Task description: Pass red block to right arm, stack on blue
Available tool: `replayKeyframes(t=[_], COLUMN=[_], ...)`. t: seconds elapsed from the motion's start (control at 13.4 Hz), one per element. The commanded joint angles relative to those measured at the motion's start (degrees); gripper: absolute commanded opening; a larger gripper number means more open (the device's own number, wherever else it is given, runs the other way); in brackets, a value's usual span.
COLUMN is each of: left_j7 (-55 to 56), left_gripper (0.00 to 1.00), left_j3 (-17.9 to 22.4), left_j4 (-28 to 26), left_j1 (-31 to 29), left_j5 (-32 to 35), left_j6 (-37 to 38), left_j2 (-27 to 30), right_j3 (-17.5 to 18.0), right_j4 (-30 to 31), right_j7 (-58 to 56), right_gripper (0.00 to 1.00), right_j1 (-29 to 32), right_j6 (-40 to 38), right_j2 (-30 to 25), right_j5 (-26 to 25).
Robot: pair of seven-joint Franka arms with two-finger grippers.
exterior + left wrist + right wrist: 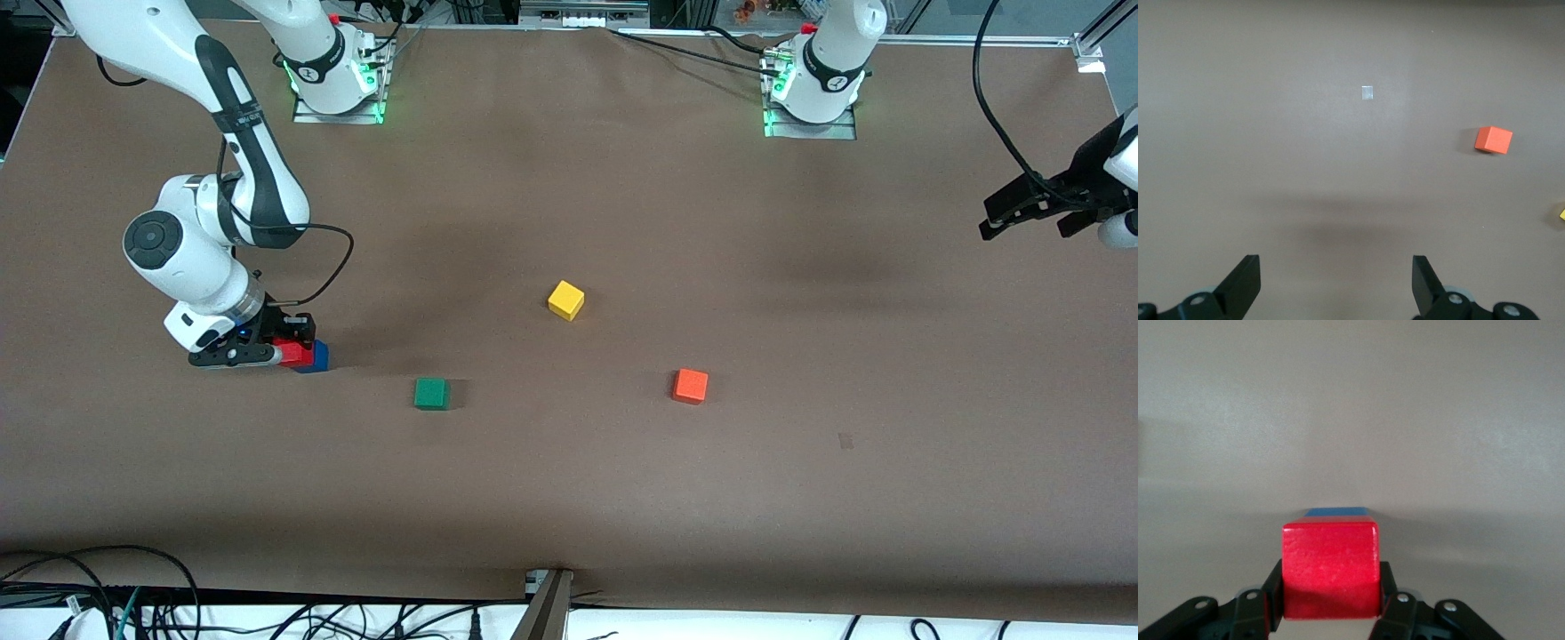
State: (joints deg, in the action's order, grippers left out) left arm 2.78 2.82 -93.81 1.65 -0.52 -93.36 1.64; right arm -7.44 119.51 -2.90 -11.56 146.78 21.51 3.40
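Right pincer (286,353) is clenched on the red block (293,353), low at the right arm's end of the worktop (569,462). In the right wrist view the red block (1331,568) sits between the black fingers (1275,593), with the top face of the blue cube (1338,512) showing just past its upper edge. In the front view the blue cube (316,356) is touching the red block; whether the red block rests on it or hangs just above cannot be told.

Left pincer (1036,213) waits up in the air over the worktop edge at the left arm's end, released, nothing between its fingers (1241,288).

Green cube (431,393), yellow cube (565,300) and orange cube (690,386) lie well apart on the worktop
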Motion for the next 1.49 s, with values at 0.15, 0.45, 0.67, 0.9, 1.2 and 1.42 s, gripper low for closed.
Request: replayKeyframes(t=[0.15,0.45,0.67,0.9,1.2,1.42], left_j7=[-1.19,-1.28,-1.20,-1.20,-1.19,-1.19], left_gripper=[1.00,1.00,1.00,1.00,1.00,1.00], left_j3=[-0.98,-0.98,-1.07,-1.15,-1.15,-1.15], left_j4=[-1.90,-1.46,-1.28,-1.28,-1.28,-1.28], left_j1=[-1.12,-1.12,-1.04,-1.04,-1.04,-1.04], left_j5=[1.58,1.58,1.58,1.58,1.49,1.58], left_j6=[1.42,2.39,2.39,2.39,2.57,3.10], left_j2=[2.14,1.79,1.70,1.70,1.70,1.70], right_j3=[-0.21,-0.21,-0.21,-0.21,-0.21,-0.21], right_j4=[0.46,0.46,0.55,0.55,0.55,0.37], right_j7=[-0.18,0.00,0.17,0.61,1.05,1.06], right_gripper=[0.00,0.00,0.00,0.12,1.00,1.00], right_j1=[-0.13,-0.13,-0.13,-0.13,-0.13,-0.13], right_j6=[1.84,2.11,2.11,1.85,1.49,-1.48], right_j2=[0.47,0.73,0.73,0.64,0.12,-1.55], right_j5=[-0.94,-0.85,-0.85,-0.76,-0.67,-0.59])
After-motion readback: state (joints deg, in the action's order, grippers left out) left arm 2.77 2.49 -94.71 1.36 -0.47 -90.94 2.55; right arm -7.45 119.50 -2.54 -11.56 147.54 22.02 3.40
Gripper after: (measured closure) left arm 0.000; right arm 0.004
